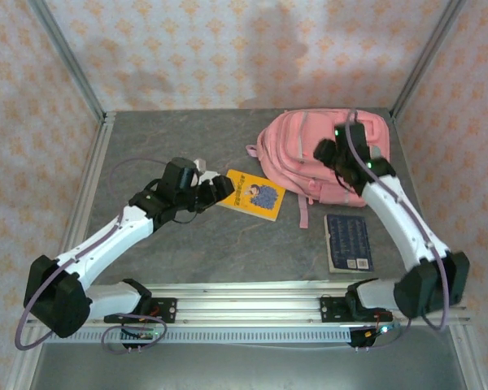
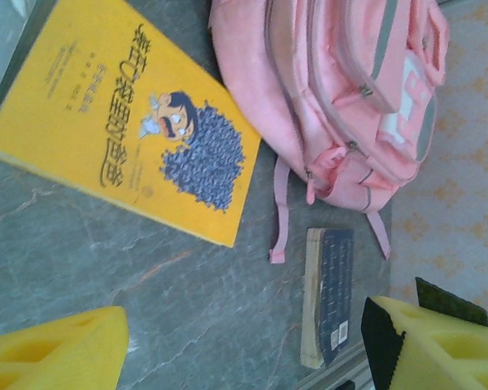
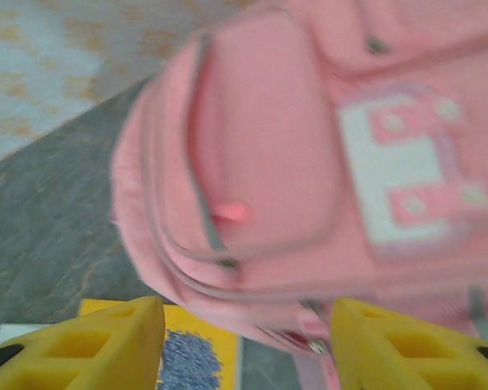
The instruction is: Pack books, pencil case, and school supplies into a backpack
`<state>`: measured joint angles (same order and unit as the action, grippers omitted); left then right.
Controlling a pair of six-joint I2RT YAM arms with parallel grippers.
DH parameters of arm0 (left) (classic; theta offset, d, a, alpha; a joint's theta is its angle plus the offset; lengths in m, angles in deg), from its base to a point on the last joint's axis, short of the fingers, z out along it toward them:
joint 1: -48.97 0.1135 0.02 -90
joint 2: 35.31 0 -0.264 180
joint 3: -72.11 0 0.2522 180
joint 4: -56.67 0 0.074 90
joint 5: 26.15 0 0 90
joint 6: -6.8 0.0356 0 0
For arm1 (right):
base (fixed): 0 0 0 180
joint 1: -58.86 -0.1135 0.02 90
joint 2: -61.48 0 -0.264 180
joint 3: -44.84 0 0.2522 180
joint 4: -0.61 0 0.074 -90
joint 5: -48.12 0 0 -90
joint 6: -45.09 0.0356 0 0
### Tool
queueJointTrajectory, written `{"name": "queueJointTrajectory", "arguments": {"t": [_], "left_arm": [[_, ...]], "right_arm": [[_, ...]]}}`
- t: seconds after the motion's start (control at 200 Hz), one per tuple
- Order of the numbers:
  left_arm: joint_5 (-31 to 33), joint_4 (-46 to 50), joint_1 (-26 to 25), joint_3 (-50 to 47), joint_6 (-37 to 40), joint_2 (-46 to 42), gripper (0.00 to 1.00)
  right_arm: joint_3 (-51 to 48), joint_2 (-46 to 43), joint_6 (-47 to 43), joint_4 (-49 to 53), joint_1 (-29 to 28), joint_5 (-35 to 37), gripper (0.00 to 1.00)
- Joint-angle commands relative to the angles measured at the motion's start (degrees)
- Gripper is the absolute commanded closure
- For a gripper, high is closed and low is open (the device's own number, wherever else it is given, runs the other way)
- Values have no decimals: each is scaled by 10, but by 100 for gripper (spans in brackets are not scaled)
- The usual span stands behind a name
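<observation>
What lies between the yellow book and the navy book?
A loose pink strap of the backpack lies there on otherwise bare table, seen in the left wrist view and the top view.

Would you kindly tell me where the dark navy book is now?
In the top view the navy book lies flat on the table, right of the yellow book and nearer than the pink backpack.

Table point(image 1: 211, 244): backpack point(image 1: 301, 150) is laid at the far right; one book point(image 1: 254, 195) is placed just left of it; a second book point(image 1: 349, 242) is set nearer, before the backpack.
</observation>
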<state>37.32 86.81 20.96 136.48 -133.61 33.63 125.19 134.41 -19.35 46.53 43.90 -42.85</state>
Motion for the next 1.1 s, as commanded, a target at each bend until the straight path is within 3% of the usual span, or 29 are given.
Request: {"name": "queueJointTrajectory", "arguments": {"t": [0.0, 0.075, 0.135, 0.305, 0.49, 0.746, 1.096], "left_arm": [[13, 10, -20, -23, 18, -22, 24], [23, 10, -35, -33, 20, -24, 24], [33, -1, -47, -42, 15, -22, 24], [40, -43, -80, -53, -4, 6, 24], [70, -80, -102, -74, -12, 14, 24], [78, -81, -103, -97, -15, 1, 24], [95, -73, -104, -132, -22, -28, 24]], "right_arm": [[-114, -33, 104, 52, -1, 101, 45], [-176, -48, 165, 77, 6, 156, 45], [-212, -40, 179, 72, 24, 145, 43], [-296, -9, 167, -43, 64, 12, 41], [-285, 64, 135, -91, 56, -111, 42], [-300, 101, 149, -156, -30, -172, 42], [-267, 185, 131, -219, -219, -221, 44]]}}
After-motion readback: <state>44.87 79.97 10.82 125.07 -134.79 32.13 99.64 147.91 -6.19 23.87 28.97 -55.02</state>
